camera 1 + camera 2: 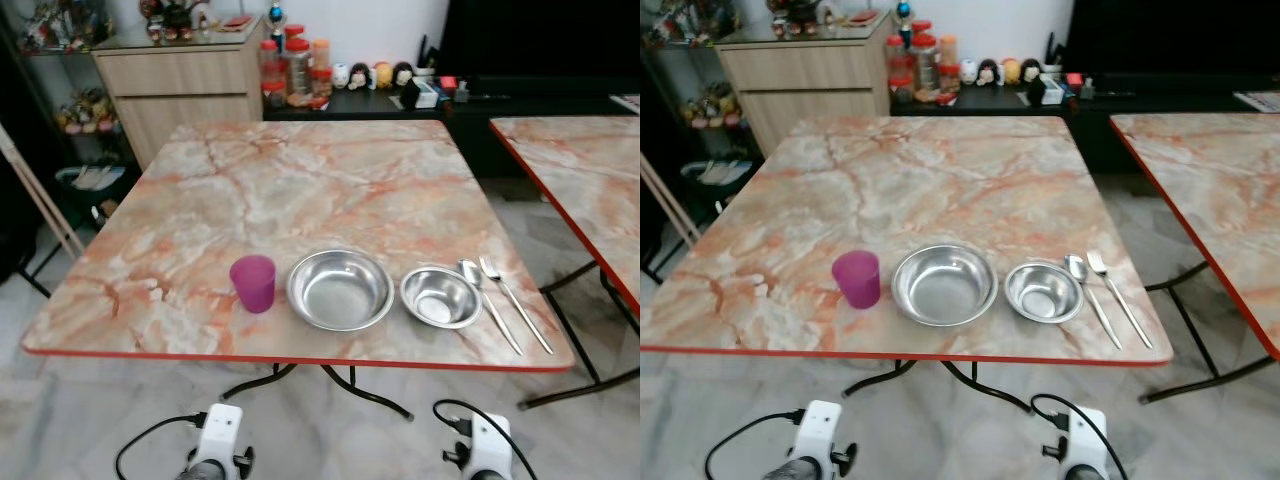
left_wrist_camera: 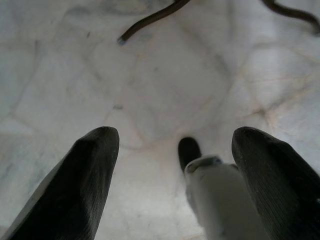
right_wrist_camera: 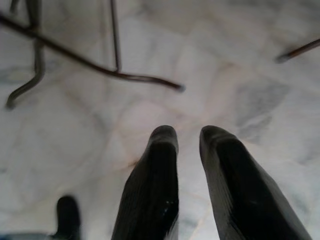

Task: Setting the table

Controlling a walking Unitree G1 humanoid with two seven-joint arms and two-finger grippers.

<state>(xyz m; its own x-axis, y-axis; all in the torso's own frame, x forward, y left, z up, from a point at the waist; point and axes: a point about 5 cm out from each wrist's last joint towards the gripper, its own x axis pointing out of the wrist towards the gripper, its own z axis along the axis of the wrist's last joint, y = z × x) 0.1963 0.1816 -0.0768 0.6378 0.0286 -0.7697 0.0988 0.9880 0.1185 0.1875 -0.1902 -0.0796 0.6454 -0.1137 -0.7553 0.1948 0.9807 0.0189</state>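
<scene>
Left wrist view: both arms hang idle below the desk edge, above the marble floor.
The left tool [image 2: 170,165] has fingers wide apart; the right tool [image 3: 189,150] has fingers nearly together, gripping nothing. On the desk [image 1: 330,170], along its near edge, left to right: purple cup [image 1: 253,283], large steel bowl [image 1: 340,290], small steel bowl [image 1: 441,297], spoon [image 1: 486,300], fork [image 1: 513,301]. The setting looks complete; any next move means raising an arm.

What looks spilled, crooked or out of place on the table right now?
Nothing stands out. The cup, big bowl and small bowl stand upright in a row near the front edge, with spoon and fork side by side.
</scene>
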